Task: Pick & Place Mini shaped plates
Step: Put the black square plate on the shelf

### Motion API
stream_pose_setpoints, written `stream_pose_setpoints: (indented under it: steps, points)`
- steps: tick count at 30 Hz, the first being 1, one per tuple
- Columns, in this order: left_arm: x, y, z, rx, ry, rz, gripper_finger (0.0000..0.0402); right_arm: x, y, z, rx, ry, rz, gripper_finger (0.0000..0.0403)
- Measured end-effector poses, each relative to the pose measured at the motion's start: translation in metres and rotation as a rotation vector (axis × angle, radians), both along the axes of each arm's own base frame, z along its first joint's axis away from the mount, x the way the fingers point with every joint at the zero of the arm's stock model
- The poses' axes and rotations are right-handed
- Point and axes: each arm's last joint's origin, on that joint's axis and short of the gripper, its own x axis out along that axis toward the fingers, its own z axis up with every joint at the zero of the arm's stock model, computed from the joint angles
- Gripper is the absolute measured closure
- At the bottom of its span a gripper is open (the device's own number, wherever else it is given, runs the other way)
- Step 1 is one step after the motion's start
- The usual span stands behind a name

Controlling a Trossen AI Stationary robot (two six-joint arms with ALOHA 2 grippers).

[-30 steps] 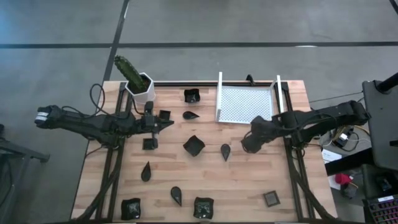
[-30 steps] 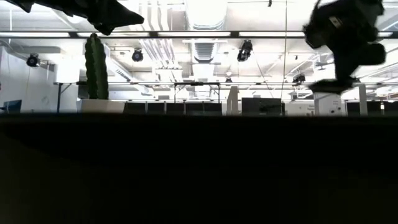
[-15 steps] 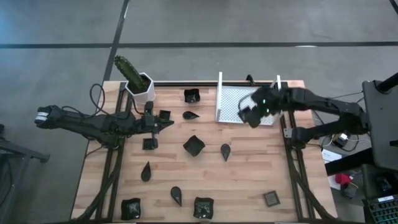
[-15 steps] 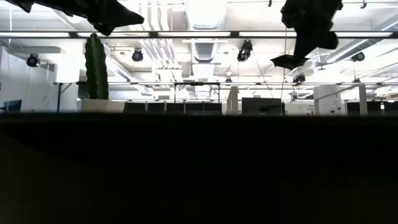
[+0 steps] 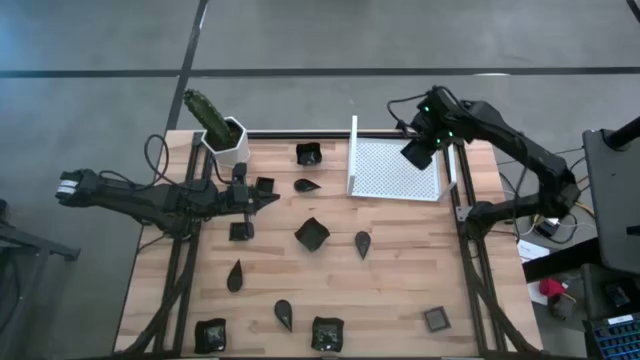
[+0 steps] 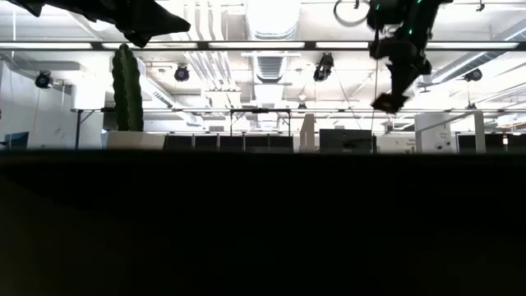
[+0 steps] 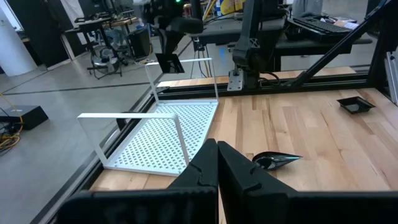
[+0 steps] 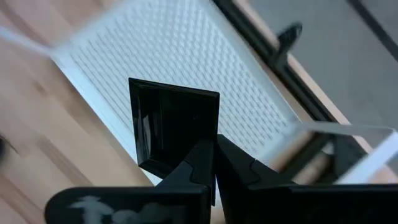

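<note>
Glossy black, a square mini plate (image 8: 174, 127) stands edge-up in the right gripper (image 8: 214, 163), whose jaws are pinched tight on its lower rim. The right wrist view shows this plainly, with the white perforated tray (image 8: 205, 68) spread out behind the plate. From above, that gripper hangs high over the tray's far right corner, near the tabletop's back edge, so the step in hand looks like the carry-and-place phase for this one dish. The next move probably calls for lowering toward the tray floor, levelling the plate, and letting the jaws part only when it is close to the mesh, clear of the upright side walls.

The left gripper (image 7: 216, 163) waits with jaws shut on nothing, high over the left part of the tabletop (image 5: 400, 290), just beside a small square plate (image 5: 264, 186).

The high view alone lays out the other plates: square ones and teardrop ones (image 5: 362, 243) scattered over the wood, well apart, and the cactus pot (image 5: 226, 140) at the back left corner. The left wrist view adds a teardrop plate (image 7: 277, 160) just beyond its fingertips and the tray's empty floor. The low view gives only silhouettes against the ceiling lights; the held plate shows there as a dark tilted slab (image 6: 387, 102).
</note>
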Motion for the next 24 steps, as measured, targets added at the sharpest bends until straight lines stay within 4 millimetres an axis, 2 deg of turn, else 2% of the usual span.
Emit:
stream_pose_setpoints:
  steps: [5, 9, 12, 18, 24]
  points:
    - [0.000, 0.000, 0.000, 0.000, 0.000, 0.000, 0.0402, 0.006, -0.027, -0.015, 0.082, 0.150, 0.115, 0.0395]
    - [0.000, 0.000, 0.000, 0.000, 0.000, 0.000, 0.0402, 0.018, -0.042, -0.032, 0.121, 0.238, 0.260, 0.0395]
    - [0.000, 0.000, 0.000, 0.000, 0.000, 0.000, 0.0402, 0.024, -0.048, -0.047, 0.167, 0.303, 0.339, 0.0395]
    - [0.000, 0.000, 0.000, 0.000, 0.000, 0.000, 0.0402, 0.030, -0.061, -0.072, 0.200, 0.492, 0.387, 0.0395]
    - [0.000, 0.000, 0.000, 0.001, 0.000, 0.006, 0.0402, 0.035, -0.069, -0.089, 0.227, 0.569, 0.428, 0.0395]
